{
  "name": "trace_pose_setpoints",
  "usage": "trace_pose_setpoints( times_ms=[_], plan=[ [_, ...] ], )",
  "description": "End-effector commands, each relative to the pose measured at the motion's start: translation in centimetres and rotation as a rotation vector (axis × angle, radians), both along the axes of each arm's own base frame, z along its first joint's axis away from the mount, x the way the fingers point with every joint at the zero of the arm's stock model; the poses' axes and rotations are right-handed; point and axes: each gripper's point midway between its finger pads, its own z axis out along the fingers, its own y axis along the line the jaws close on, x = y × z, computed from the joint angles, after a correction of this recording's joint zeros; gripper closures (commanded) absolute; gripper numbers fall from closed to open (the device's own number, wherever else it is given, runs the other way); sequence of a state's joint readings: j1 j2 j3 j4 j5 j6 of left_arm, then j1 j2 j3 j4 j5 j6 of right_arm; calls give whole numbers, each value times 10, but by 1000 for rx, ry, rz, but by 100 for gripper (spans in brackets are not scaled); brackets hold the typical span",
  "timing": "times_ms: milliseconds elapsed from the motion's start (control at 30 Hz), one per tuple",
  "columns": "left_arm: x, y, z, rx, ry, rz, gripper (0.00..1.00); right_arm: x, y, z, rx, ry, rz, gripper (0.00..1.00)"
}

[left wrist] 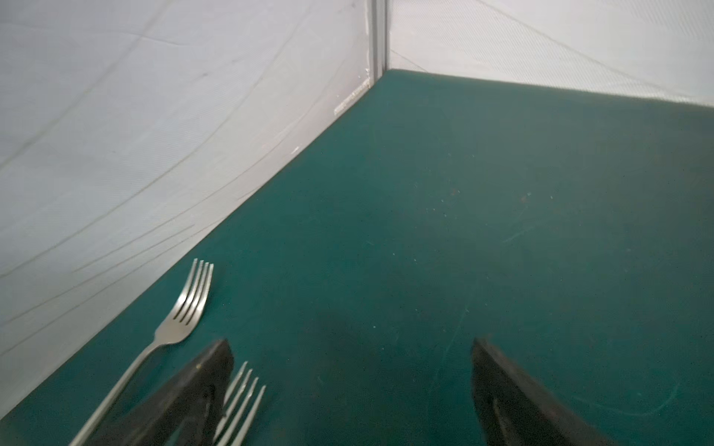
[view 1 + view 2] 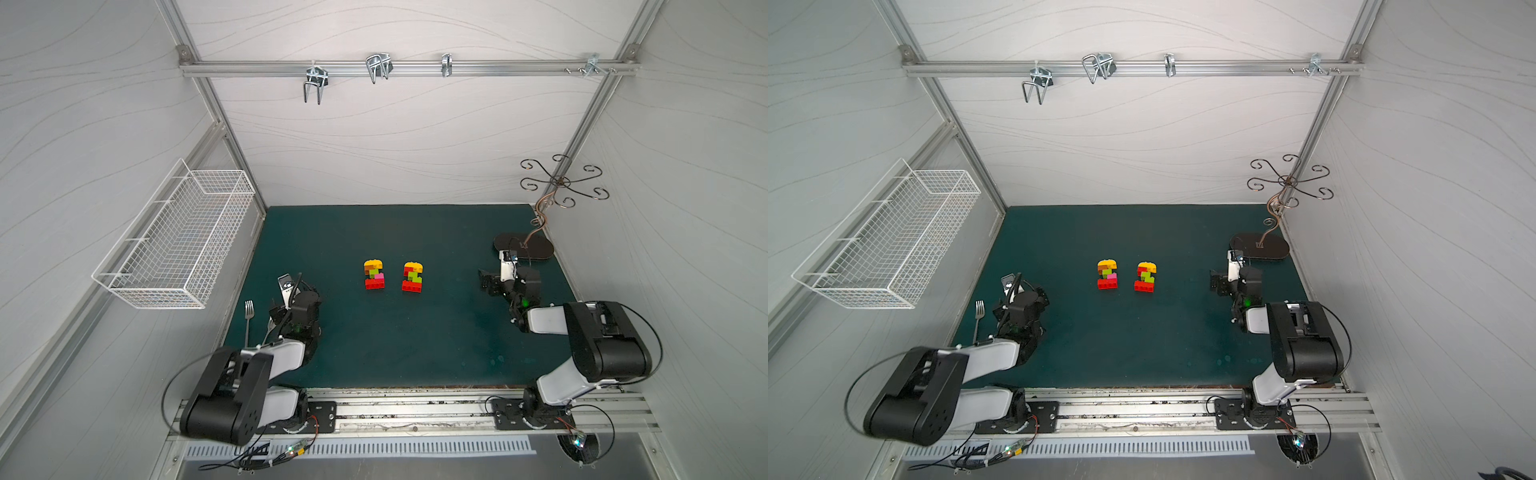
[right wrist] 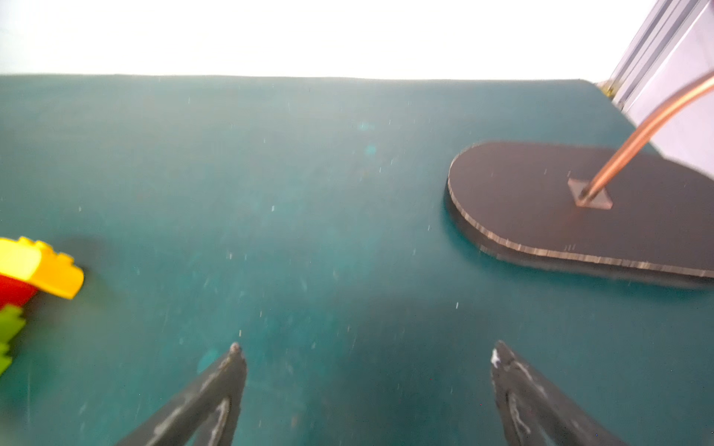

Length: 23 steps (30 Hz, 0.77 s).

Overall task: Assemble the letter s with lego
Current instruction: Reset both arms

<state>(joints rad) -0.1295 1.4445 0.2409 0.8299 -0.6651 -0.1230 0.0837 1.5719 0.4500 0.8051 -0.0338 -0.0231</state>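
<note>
**Two S-shaped figures built, both pincers empty**

Two small builds are seen side by side near the middle of the green tabletop (image 2: 374,340) in both top views, close together but not touching. The left lego figure (image 2: 374,274) is made up of a yellow round-topped brick at its 12 o'clock end, then orange-brown, lime green and pink pieces, with a red oblong at its 6 o'clock end. The right lego figure (image 2: 412,277) is stacked alike, with yellow, red, lime green and a red oblong base. Each is stepped from side to side, so that a blocky S can be read.

The left pincer (image 1: 351,347) is held wide and empty at about 8 o'clock on the tabletop, just beside two forks (image 1: 185,309). The right pincer (image 3: 367,347) is likewise spread wide with nothing between its jaws, at about 3 o'clock, near the dark oval base of a wire stand (image 3: 560,204). Both are well apart from the bricks.

No loose bricks are seen anywhere. The assembly is therefore judged finished, or very nearly so; whether every joint is pressed fully home cannot be told.
</note>
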Motion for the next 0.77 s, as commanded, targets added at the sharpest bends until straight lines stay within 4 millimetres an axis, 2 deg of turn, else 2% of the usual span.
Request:
trace_pose_setpoints(
  times_ms=[0, 67, 133, 200, 233, 733],
  plan=[
    [51, -21, 38, 10, -112, -161, 4, 0, -4, -5, 1, 21, -15, 1],
    [54, -19, 26, -52, -81, -195, 5, 0, -4, -5, 1, 19, -15, 1],
    [61, -14, 26, -46, -128, -201, 4, -1, -4, -5, 0, 20, -15, 1],
    [61, -14, 18, -99, -52, -189, 3, -1, -4, -5, 1, 20, -15, 1],
    [63, -11, 22, -75, -92, -188, 1, -1, -4, -5, -1, 19, -13, 1],
    [61, -13, 19, -91, -66, -189, 1, 0, -4, -5, 1, 21, -15, 1]
  ],
)
